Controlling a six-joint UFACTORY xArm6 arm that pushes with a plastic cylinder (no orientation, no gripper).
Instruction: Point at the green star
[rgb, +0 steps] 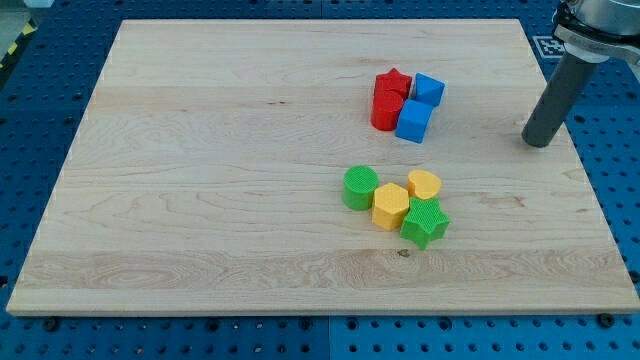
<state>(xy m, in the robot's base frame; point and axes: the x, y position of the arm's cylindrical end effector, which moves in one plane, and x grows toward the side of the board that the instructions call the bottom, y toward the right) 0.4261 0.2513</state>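
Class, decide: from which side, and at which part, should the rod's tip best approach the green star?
From the view's right or bottom, at its free outer points: my tip stands up-right of the green star, whose upper-left side touches the yellow hexagon and yellow heart.

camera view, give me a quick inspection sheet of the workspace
surface: wooden board, lying flat on a blue perforated table
job's things: green star at the lower right of the lower cluster, touching the yellow hexagon
clutter: green cylinder and yellow heart in the same cluster; red star, red cylinder and a blue cube and a blue triangle packed together nearer the view's top
grippers: none fitted; my tip rests on the board near its right edge, right of the red and blue cluster, well apart from the green star
cables: nothing seen
surroundings: a black and white marker beside the board's top right corner
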